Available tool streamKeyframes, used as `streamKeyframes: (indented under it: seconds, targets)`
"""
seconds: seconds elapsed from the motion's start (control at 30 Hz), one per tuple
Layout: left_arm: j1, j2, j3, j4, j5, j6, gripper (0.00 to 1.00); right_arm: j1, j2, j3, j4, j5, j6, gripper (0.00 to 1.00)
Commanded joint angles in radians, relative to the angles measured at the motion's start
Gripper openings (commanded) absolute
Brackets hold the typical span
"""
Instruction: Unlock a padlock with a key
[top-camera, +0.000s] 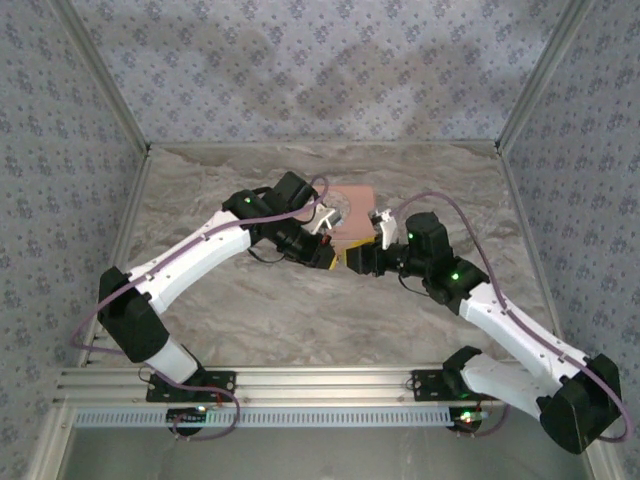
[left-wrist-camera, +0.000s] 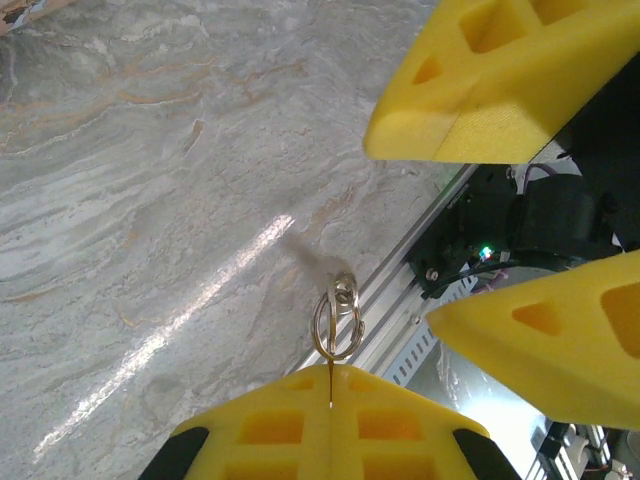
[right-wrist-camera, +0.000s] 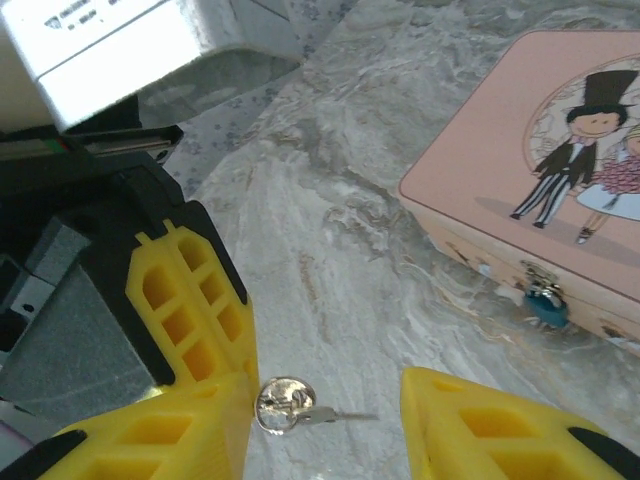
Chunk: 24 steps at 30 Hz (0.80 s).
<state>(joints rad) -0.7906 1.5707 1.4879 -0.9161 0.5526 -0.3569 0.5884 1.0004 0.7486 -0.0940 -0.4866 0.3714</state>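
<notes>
In the right wrist view the key (right-wrist-camera: 300, 410) sits at the bottom centre of the frame; its long axis runs almost level across the picture, with the round shiny head at the left and the thin blade pointing right, toward the side where the padlock (right-wrist-camera: 546, 303) hangs; whether the key touches the marbled bench (right-wrist-camera: 330, 260) I cannot tell. The left gripper (left-wrist-camera: 330, 375) has its yellow fingers (right-wrist-camera: 190, 300) pressed together, pinching the key by its split ring (left-wrist-camera: 337, 328); in the left wrist view that ring stands just above the fingertips at lower centre, with a smaller loop at its top. The right gripper (right-wrist-camera: 325, 385) has its fingers spread, one at the lower left and one at the lower right of its frame, gripping nothing.

The padlock is small and dark blue-teal, at the right of the right wrist view, on the front wall of a pink tin (right-wrist-camera: 500, 150); its metal shackle is up and its body down, so its long axis is roughly vertical. The tin's lid shows a cartoon couple, a man in a top hat and a woman with flowers. A white label (right-wrist-camera: 100, 30) at upper left carries dark print too small to read.
</notes>
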Motion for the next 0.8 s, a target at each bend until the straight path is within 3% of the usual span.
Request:
streamKeyframes:
  seconds: [0.0,0.3,0.5,0.77]
  targets:
    - [-0.011,-0.015,0.032,-0.020,0.016,0.026,0.00,0.003,0.029,0.005,0.050,-0.084,0.033,0.43]
    - [-0.011,-0.026,0.039,-0.014,0.016,0.030,0.00,0.005,0.035,-0.031,0.068,-0.118,0.038,0.37]
    - [-0.010,-0.038,0.039,-0.007,0.021,0.033,0.00,-0.030,0.012,-0.084,0.105,-0.145,0.045,0.45]
    - [-0.007,-0.043,0.043,0.004,0.051,0.032,0.00,-0.038,-0.002,-0.109,0.185,-0.242,0.067,0.31]
